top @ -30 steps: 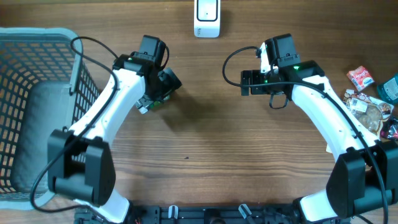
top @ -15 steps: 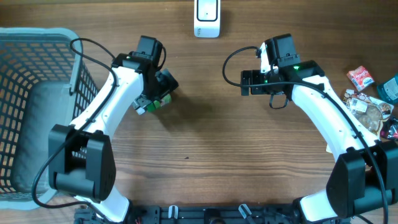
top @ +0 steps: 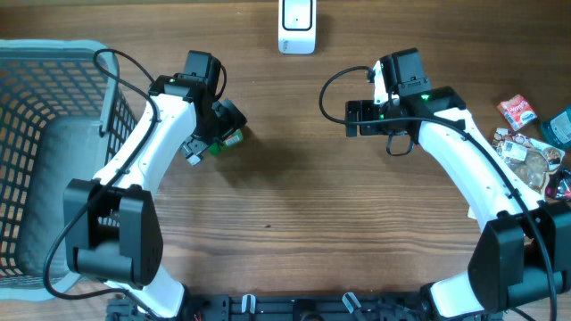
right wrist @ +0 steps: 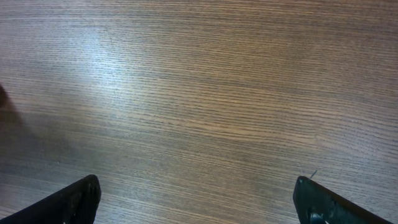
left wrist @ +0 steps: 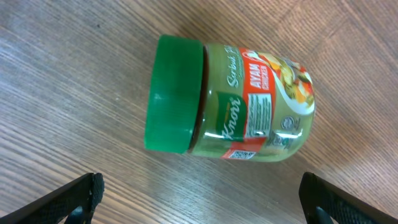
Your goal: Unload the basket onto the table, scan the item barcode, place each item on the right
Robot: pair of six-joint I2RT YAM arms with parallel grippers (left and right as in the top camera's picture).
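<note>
left pincer (left wrist: pixel 202 200) released, jaws wide, nothing held, hovering over the jar | jar (left wrist: pixel 255 106) lay on its side on the tabletop (right wrist: pixel 199 93), green lid (left wrist: pixel 173 93) leftward in wrist view, label up | right pincer (right wrist: pixel 196 200) released, above wood, well apart from jar | basket (top: pixel 36 62) at left edge

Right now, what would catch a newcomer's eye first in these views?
A green-lidded jar lies on its side on the wooden table, just ahead of the open left tool. A big grey basket fills the table's left edge, a white scanner sits at the far middle, and a heap of snack packets crowds the right edge.
</note>
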